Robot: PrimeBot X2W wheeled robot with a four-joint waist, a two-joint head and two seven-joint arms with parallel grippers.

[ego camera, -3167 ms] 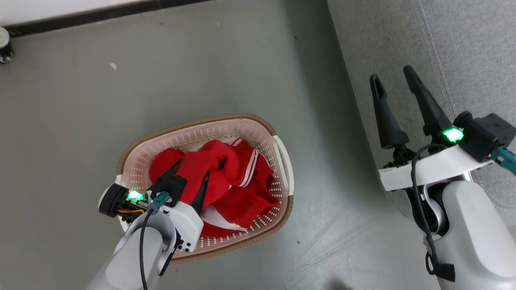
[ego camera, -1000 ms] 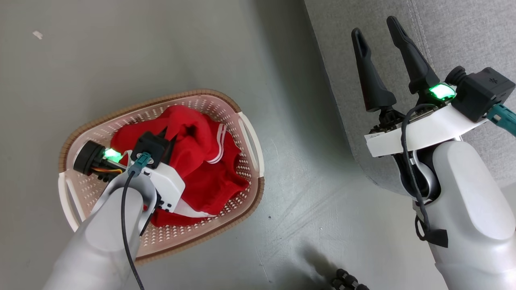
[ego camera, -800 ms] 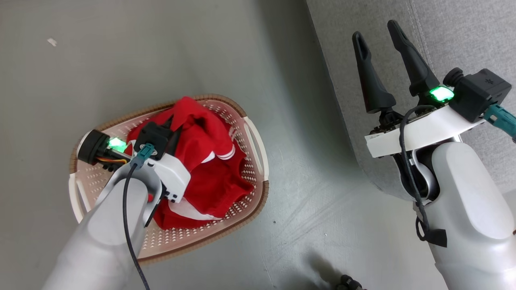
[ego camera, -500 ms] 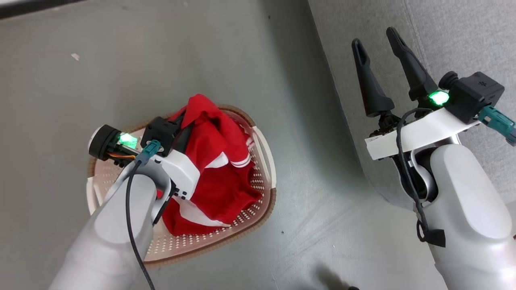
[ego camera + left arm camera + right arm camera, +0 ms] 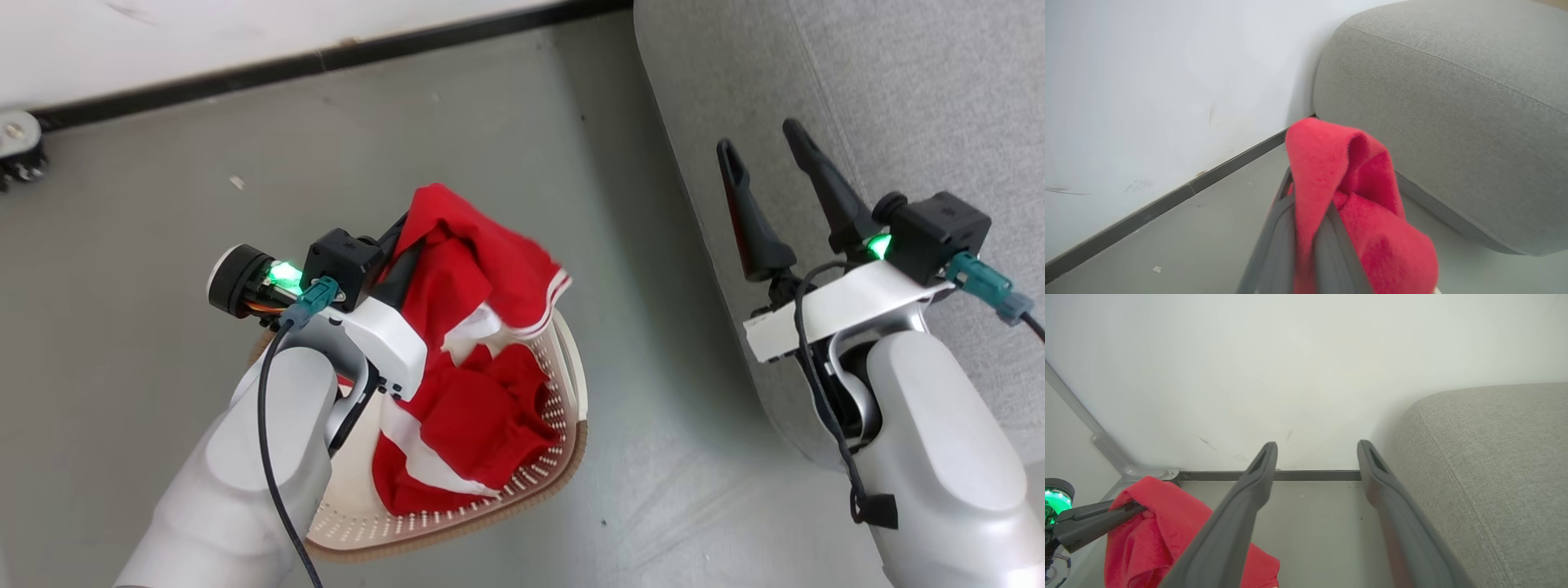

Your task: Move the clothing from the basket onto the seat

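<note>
Up above the basket, left gripper tight on the clothing; right gripper wide apart, empty, by the seat.

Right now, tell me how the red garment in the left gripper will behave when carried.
Likely floppy: the red garment folds over the shut left gripper and hangs toward the basket. Probably light, since a narrow fingertip pinch holds it up. It may drag the red clothing below, which it seems to touch.
</note>
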